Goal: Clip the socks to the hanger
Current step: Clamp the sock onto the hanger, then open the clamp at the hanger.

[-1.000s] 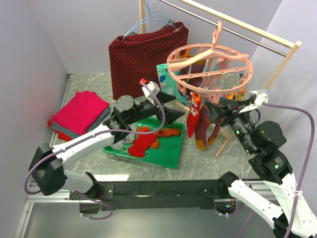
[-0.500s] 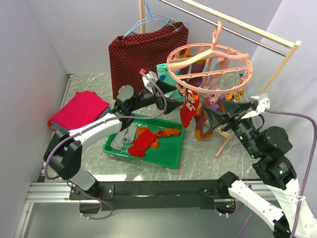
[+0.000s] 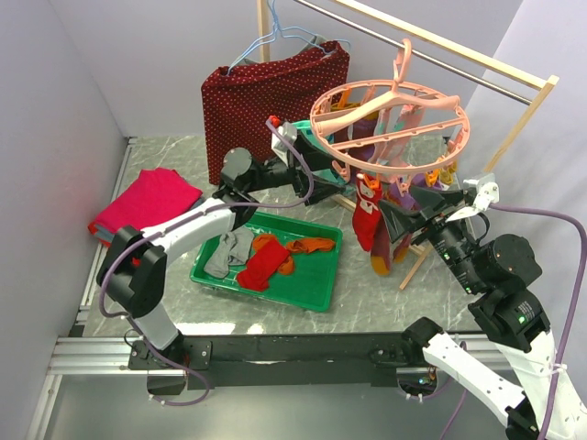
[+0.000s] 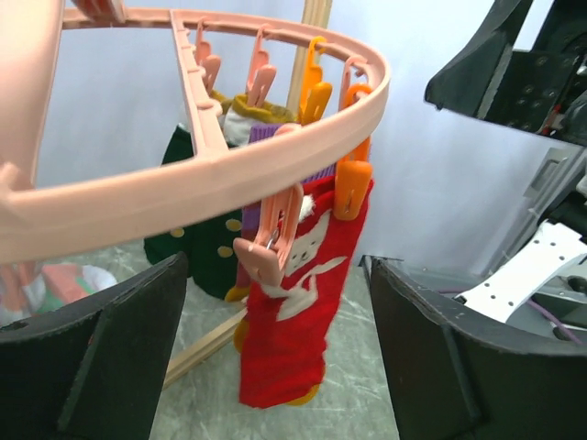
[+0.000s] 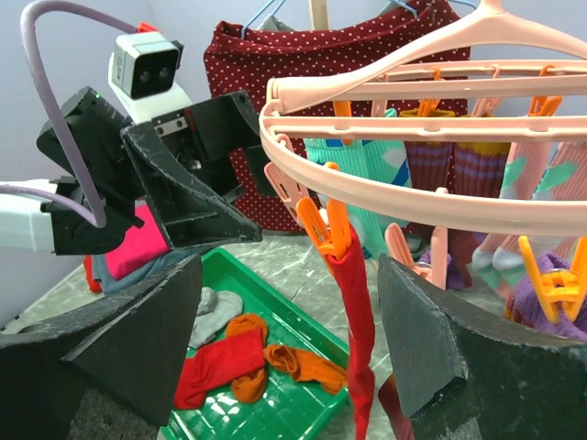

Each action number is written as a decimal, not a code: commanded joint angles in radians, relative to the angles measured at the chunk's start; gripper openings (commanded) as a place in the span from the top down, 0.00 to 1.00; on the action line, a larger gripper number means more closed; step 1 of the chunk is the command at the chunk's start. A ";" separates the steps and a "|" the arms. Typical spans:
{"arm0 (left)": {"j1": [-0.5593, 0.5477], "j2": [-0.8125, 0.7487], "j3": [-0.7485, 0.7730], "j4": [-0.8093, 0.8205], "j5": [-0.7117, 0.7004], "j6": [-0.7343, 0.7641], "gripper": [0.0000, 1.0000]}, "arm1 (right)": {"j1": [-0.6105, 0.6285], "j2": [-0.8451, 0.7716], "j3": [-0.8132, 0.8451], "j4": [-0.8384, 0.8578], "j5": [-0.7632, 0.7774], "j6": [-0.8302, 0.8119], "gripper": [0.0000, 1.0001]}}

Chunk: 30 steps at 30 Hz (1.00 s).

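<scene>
The salmon-pink hanger (image 3: 390, 119) hangs from the wooden rail, with several socks pegged to it. A red sock with white marks (image 3: 367, 213) hangs from an orange peg (image 4: 353, 179) at its near rim. My left gripper (image 3: 323, 170) is open and empty, close under the rim (image 4: 229, 174), facing that sock (image 4: 293, 312). My right gripper (image 3: 396, 209) is open and empty, just right of the sock (image 5: 359, 330). Grey (image 3: 220, 257), red (image 3: 261, 266) and orange (image 3: 307, 246) socks lie in the green tray (image 3: 316, 293).
A dark-red dotted cloth (image 3: 266, 101) hangs on a light-blue wire hanger at the back. A folded pink-red stack (image 3: 147, 206) lies at the left. The wooden rack's rail (image 3: 440, 50) and slanted leg (image 3: 415, 261) stand behind and beside the right gripper.
My left gripper has risen and moved back toward the hanger rim. The red sock, swung to the left half a second ago, now hangs straight from its peg. The right gripper has barely moved.
</scene>
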 commanded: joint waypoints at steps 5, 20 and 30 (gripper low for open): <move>-0.006 0.033 0.060 0.099 0.033 -0.066 0.19 | -0.004 -0.005 -0.001 0.019 -0.024 -0.006 0.17; -0.026 0.056 0.091 0.087 0.010 -0.069 0.38 | -0.002 -0.006 0.007 0.019 -0.029 -0.003 0.17; -0.032 0.044 0.060 0.096 -0.007 -0.071 0.54 | -0.004 -0.011 0.007 0.017 -0.035 -0.001 0.17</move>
